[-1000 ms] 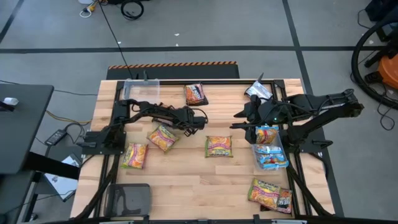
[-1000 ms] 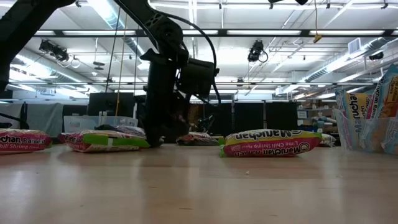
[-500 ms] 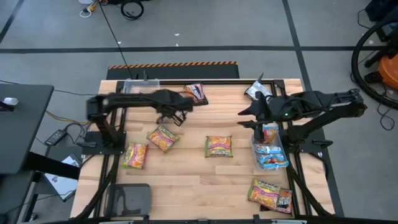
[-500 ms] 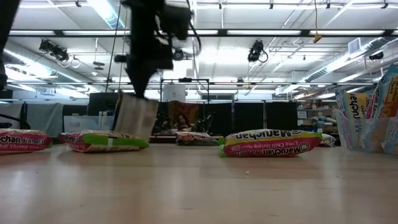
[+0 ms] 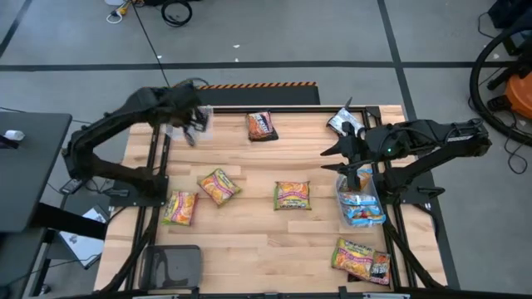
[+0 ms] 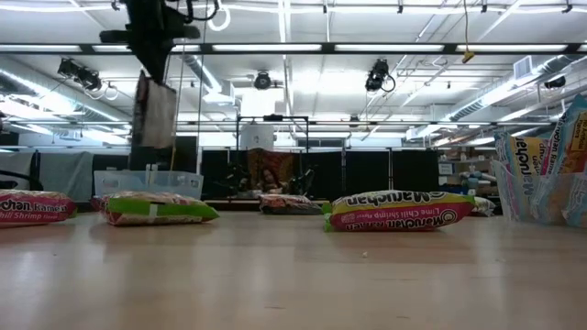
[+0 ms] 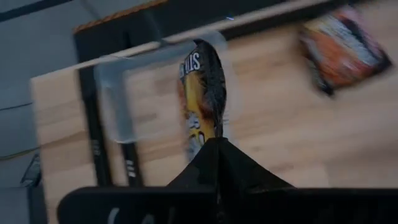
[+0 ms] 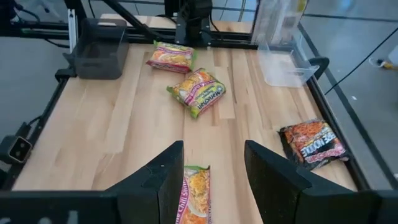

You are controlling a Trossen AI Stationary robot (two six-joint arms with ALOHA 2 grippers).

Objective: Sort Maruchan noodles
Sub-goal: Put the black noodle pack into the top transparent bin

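Observation:
My left gripper is high over the clear bin at the table's far left corner, shut on a dark brown-black noodle packet with yellow print. That packet hangs well above the table. My right gripper is open and holds nothing. It hovers right of centre. Lying flat on the table are orange packets, a dark packet and a silver one. My left gripper pinches the dark packet's upper edge between its two fingers, coming from above and pointing down. The packet is lifted clear and hangs upright below the fingers, seen edge-on in the left wrist view.
A second clear bin on the right holds light blue packets standing up. More packets lie at the near right corner. A dark tray sits at the near left edge. Bare wood lies between the packets in the middle.
My left gripper has risen from the table's middle with the dark packet and swung toward the far left corner, over the clear bin. The packet, low by the table a second ago, now hangs lifted clear.

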